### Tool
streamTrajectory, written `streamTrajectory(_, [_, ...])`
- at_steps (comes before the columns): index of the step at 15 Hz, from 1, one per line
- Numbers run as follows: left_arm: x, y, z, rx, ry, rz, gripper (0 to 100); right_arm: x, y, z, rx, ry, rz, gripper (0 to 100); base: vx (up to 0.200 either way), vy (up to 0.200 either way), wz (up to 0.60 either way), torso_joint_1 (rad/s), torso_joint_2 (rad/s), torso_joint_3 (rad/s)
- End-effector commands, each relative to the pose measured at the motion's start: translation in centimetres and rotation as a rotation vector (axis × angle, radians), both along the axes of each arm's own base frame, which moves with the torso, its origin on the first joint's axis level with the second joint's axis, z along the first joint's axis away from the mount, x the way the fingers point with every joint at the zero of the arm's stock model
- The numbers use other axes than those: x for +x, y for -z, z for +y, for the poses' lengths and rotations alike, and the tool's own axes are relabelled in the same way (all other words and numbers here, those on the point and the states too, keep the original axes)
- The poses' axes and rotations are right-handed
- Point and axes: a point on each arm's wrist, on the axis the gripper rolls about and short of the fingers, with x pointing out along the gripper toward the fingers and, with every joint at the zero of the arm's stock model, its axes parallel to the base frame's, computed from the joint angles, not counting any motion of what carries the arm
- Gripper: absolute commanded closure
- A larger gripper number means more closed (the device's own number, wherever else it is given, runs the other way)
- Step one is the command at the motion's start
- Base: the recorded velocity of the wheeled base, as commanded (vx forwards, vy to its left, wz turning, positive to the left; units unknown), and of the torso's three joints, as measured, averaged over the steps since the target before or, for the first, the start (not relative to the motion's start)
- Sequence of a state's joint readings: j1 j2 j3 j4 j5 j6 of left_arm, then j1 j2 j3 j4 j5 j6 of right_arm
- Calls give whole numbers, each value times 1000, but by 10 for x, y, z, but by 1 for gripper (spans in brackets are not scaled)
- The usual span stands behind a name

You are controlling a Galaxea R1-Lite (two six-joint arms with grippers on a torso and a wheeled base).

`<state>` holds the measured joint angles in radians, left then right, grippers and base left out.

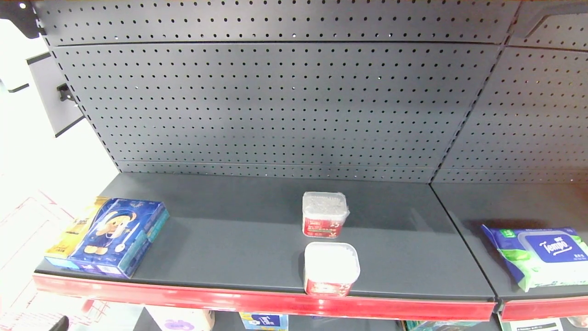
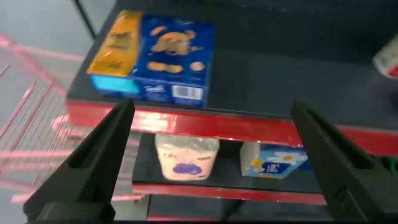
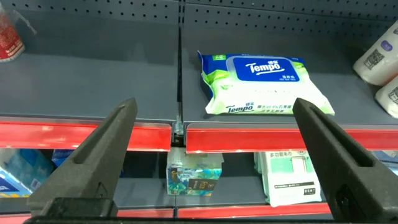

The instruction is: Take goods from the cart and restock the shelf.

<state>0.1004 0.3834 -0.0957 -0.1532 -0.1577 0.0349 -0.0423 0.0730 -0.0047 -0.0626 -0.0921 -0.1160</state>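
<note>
**Robot Faces Sparsely Stocked Shelf [image 1: 229, 230]**

The dark shelf, edged with a red front strip [image 1: 257, 301], carries a handful of goods. At its left end a blue box [image 1: 121, 236] printed with a bear lies flat, with a yellow box [image 1: 76, 234] touching it on the outer side. Near the middle two white tubs with red labels stand upright, one behind the other. The rear tub [image 1: 324, 214] is set back, and the front tub [image 1: 330, 269] stands at the shelf's front edge. On the next section to the right a pack of wipes [image 1: 542, 255] lies flat near the front. The pink wire cart [image 2: 25, 130] stands beside the shelf's left end, lower down.

The left gripper [image 2: 212, 107] hangs in front of that left end, its fingers spread wide, about level with the red strip. Beyond it, on the lower shelf, sit a pale roll pack [image 2: 186, 158] and a small blue carton [image 2: 273, 160]. The right gripper [image 3: 214, 102], also spread wide, faces the join between the two sections, with the pack of wipes just past it on the right-hand section.
</note>
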Motion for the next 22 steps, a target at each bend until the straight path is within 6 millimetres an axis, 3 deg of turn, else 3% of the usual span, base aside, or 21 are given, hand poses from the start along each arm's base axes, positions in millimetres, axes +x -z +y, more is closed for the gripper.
streamTrajectory(1, [-22, 21, -2, 109, 92, -172, 0, 0, 0, 0, -1, 2, -1, 0, 0, 0, 0, 0, 0, 0])
streamTrajectory(2, [-31, 32, -2, 124, 75, -206, 0, 0, 0, 0, -1, 5, -1, 0, 0, 0, 0, 0, 0, 0])
streamTrajectory(4, [-30, 36, 1, 122, -68, -158, 0, 0, 0, 0, -1, 7, 0, 0, 0, 0, 0, 0, 0, 0])
streamTrajectory(8, [-35, 46, 2, -21, -29, -134, 0, 0, 0, 0, 1, 7, 0, 0, 0, 0, 0, 0, 0, 0])
streamTrajectory(22, [-35, 46, 2, -24, -37, -132, 0, 0, 1, 1, 82, -54, -7, 0, 0, 0, 0, 0, 0, 0])
